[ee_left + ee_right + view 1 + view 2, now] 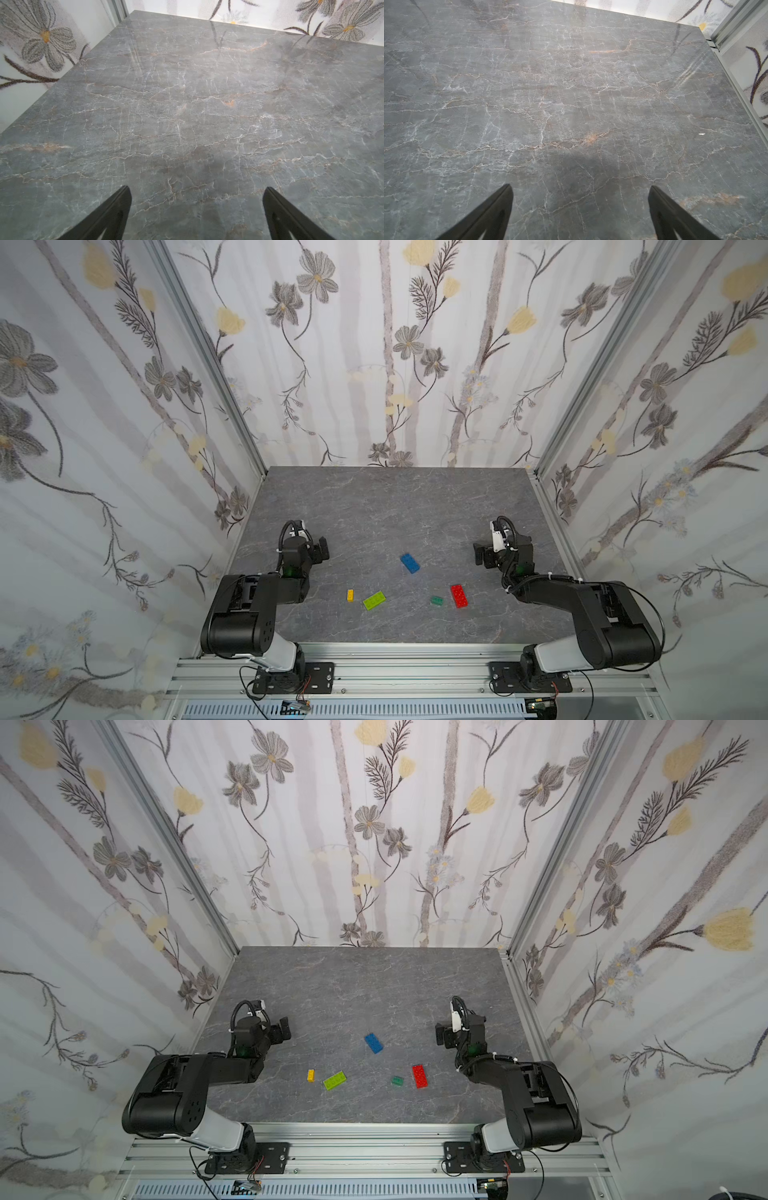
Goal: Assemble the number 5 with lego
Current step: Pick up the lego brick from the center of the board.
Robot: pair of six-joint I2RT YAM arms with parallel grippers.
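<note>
We see five loose bricks lying on the grey marbled tabletop, each apart from the rest and none stacked on another. They seem to lie studs up, though they are small in both top views.

We take the blue brick as our mark; it lies slanted near the middle of the tabletop. The red brick lies nearer the arm bases than the blue brick and off to its right. The dark-green brick is also nearer the bases and slightly to the blue brick's right, just beside the red brick but not touching it. The lime brick lies nearer the bases and to the blue brick's left. The yellow brick is further left still.

The left end effector hangs well to the left of the blue brick, and the right end effector well to its right. Both are about level with it. Each is spread wide and holds nothing. In the wrist views the dark fingers of the left one and the fingers of the right one stand far apart, with only tabletop between them.
</note>
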